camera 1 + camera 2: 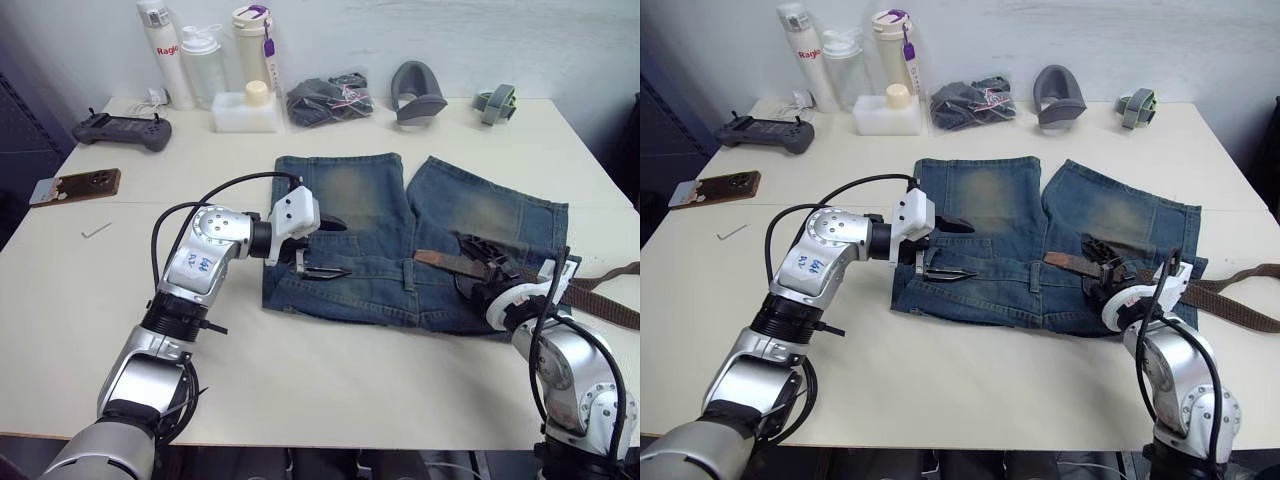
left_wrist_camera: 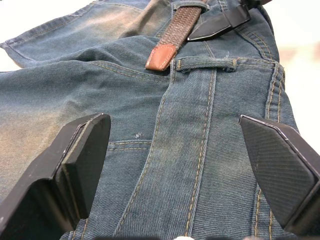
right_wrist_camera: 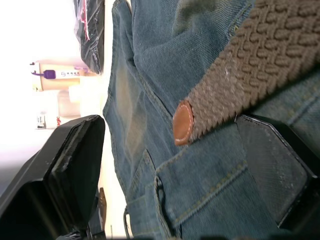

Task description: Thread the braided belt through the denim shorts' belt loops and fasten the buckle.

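The braided belt [image 1: 470, 266] lies across the right side of the waistband of the denim shorts [image 1: 400, 250], which are spread flat on the table [image 1: 330, 380]. Its tan leather tip [image 2: 161, 56] rests just short of a belt loop [image 2: 205, 63] near the middle of the waistband, not yet under it. From the tip, the strap runs toward 3 o'clock and trails off past the shorts' edge. The buckle cannot be made out.

The right gripper [image 1: 487, 262] sits over the strap close behind the tip; its fingers [image 3: 272, 165] are spread wide and nothing is clamped, though one finger lies under or against the belt. The left gripper [image 1: 322, 247] hovers at 9 o'clock from the tip, above the left part of the waistband, also wide open and empty.

For this step, the strap should probably be pinched a little behind the tip, so that the tip stays stiff and flat. The loop would best be lifted or held by the left gripper, and the tip then pushed toward 9 o'clock under it. If the denim bunches, the loop may close.
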`<action>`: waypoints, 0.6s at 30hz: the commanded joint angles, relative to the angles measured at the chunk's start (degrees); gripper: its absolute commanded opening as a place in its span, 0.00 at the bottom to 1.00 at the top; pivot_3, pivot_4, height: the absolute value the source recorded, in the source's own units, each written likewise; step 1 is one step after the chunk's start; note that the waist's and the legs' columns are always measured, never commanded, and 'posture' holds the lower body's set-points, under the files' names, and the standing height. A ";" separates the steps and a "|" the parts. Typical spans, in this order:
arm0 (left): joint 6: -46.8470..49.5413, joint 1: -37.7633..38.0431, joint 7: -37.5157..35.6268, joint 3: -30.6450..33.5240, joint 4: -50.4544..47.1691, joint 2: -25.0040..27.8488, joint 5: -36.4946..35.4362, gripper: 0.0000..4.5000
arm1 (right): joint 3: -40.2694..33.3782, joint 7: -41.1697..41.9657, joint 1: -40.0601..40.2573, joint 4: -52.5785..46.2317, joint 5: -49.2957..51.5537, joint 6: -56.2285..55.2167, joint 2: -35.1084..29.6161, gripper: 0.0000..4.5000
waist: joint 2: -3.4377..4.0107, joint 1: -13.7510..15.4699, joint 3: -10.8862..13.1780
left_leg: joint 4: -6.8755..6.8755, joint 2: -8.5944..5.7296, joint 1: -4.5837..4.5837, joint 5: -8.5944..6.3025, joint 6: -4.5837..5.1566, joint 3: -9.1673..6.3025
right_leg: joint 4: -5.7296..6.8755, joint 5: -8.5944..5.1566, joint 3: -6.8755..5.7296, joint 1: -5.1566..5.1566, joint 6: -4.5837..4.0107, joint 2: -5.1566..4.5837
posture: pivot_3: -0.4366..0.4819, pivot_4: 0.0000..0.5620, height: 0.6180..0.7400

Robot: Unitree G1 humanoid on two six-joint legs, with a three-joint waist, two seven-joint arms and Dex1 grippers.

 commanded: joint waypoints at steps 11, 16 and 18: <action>-1.66 -0.47 0.64 0.33 -1.19 1.43 0.88 1.00 | 0.33 8.08 0.58 3.21 -4.40 -3.93 3.29 0.30 | -0.01 0.00 0.00 | -0.02 0.00 0.02 -0.02 0.03 0.04 | 0.01 0.00 0.05 -0.01 0.00 0.00 | 0.48 0.27 0.26; -2.05 -0.45 0.53 0.14 -1.04 1.18 1.28 1.00 | -2.24 9.85 1.40 1.87 -3.49 -5.54 2.95 0.02 | -0.03 0.09 -0.02 | -0.04 0.00 0.04 -0.03 0.05 0.06 | 0.00 0.00 0.07 0.00 0.00 0.00 | 0.48 0.27 0.26; -2.27 -0.40 0.46 0.18 -0.95 1.29 1.50 1.00 | -4.24 10.83 1.96 -0.36 -1.01 -5.24 2.32 0.02 | -0.03 0.24 -0.02 | -0.04 0.00 0.02 -0.04 0.06 0.09 | -0.02 0.00 0.06 0.00 0.00 -0.02 | 0.48 0.27 0.26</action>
